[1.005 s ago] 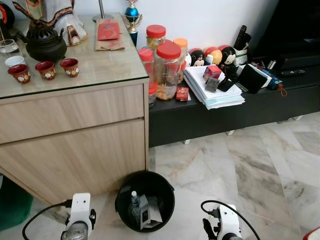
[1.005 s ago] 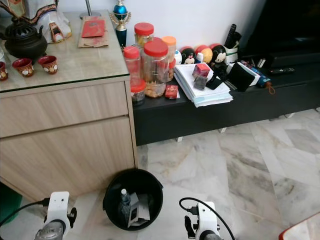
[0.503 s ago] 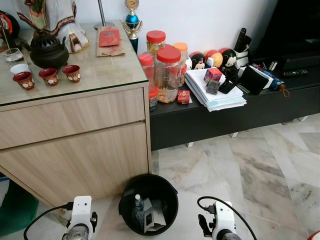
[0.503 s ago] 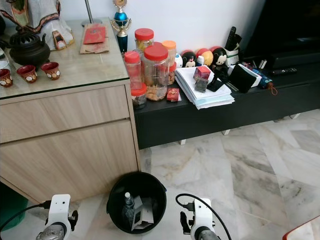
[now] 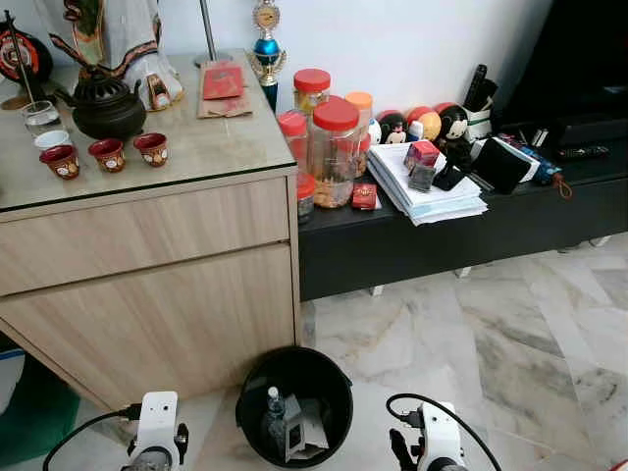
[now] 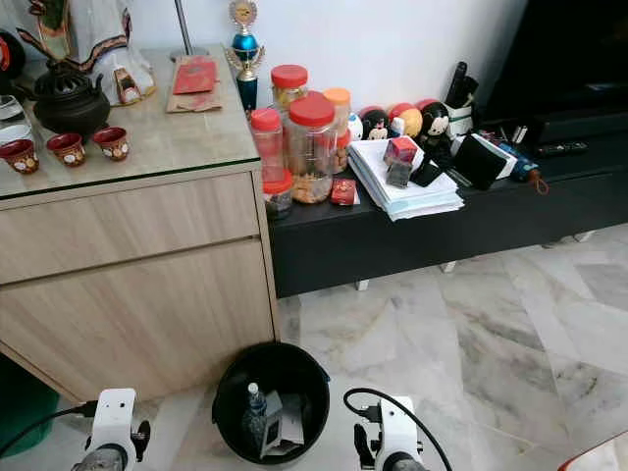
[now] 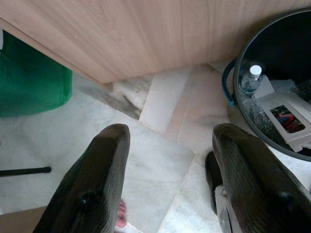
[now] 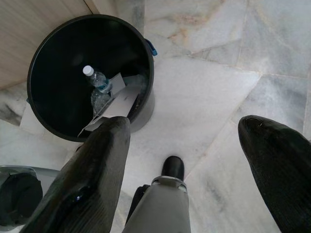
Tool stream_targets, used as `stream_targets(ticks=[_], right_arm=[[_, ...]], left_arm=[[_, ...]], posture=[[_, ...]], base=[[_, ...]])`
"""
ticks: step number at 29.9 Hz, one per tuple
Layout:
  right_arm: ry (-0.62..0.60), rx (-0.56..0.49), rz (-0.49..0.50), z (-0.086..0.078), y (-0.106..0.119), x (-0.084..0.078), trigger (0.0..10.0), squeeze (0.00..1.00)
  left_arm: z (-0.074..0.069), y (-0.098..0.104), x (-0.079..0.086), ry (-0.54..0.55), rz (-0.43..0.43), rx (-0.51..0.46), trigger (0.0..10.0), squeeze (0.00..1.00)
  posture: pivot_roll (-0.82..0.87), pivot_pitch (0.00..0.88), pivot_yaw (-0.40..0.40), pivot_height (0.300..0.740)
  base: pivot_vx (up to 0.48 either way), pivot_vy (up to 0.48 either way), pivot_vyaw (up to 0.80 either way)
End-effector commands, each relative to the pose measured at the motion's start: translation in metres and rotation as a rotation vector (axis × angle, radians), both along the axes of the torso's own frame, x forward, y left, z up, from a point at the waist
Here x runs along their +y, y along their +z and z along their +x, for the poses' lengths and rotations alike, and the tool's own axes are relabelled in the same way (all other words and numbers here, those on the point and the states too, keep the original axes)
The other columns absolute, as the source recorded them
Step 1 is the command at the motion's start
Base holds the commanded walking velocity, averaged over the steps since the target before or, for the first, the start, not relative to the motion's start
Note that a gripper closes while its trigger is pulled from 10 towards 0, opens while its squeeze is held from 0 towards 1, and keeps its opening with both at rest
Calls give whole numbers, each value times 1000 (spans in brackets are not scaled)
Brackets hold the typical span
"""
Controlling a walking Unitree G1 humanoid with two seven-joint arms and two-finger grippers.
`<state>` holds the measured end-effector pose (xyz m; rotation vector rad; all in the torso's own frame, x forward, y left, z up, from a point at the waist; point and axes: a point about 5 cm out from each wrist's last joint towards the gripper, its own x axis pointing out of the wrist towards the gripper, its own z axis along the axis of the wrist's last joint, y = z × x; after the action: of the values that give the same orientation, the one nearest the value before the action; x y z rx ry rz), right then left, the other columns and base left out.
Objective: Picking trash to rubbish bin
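Observation:
A round black rubbish bin [image 5: 249, 396] stands on the marble floor against the wooden cabinet. Inside it lie a clear plastic bottle [image 5: 274, 405] and a white carton [image 5: 306, 433]. My two arms hang low on either side of the bin, the left arm [image 5: 157, 434] and the right arm [image 5: 433, 450]. In the left wrist view my left gripper [image 7: 170, 133] is open over bare floor, with the bin [image 7: 238, 104] and bottle [image 7: 250, 80] beside it. In the right wrist view my right gripper [image 8: 184, 124] is open and holds nothing, with the bin [image 8: 51, 53] just beyond one finger.
The light wood cabinet [image 5: 147, 285] carries a tea set and a figurine. A low black console [image 5: 442, 235] holds red-lidded jars [image 5: 334, 147], a stack of papers [image 5: 432, 191] and small toys. A green object [image 5: 39, 417] sits at the far left. Open marble floor [image 5: 510, 334] lies to the right.
The scene behind my arms has shifted downward, so the camera moved. The bin, its contents and the shelf items stay in place, and both arms stay at about the same place in the picture.

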<state>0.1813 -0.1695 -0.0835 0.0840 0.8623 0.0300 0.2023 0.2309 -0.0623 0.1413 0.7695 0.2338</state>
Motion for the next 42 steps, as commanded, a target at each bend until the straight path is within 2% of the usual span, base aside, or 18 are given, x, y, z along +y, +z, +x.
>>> stream_targets(ticks=[1,9,29,42], right_arm=[[-2,6,-6,-1,-1,0,10000,0],[-6,-2,4,1,0,2,10000,0],[16,5,-7,-1,-1,2,10000,0],[27,-1,-8,-1,0,3,10000,0]], left_arm=[[-2,-1,4,3,7,16,10000,0],[2,1,2,-6,6,8,10000,0],[2,0,-1,-11,2,14,10000,0],[0,-1,-2,-6,-1,17,10000,0]], posture=[[-38,0,-2,740],[-40,0,3,740],[-43,0,-1,740],[-43,0,-7,740]], base=[[0,0,0],[-168,0,0],[-262,0,0],[-74,0,0]])
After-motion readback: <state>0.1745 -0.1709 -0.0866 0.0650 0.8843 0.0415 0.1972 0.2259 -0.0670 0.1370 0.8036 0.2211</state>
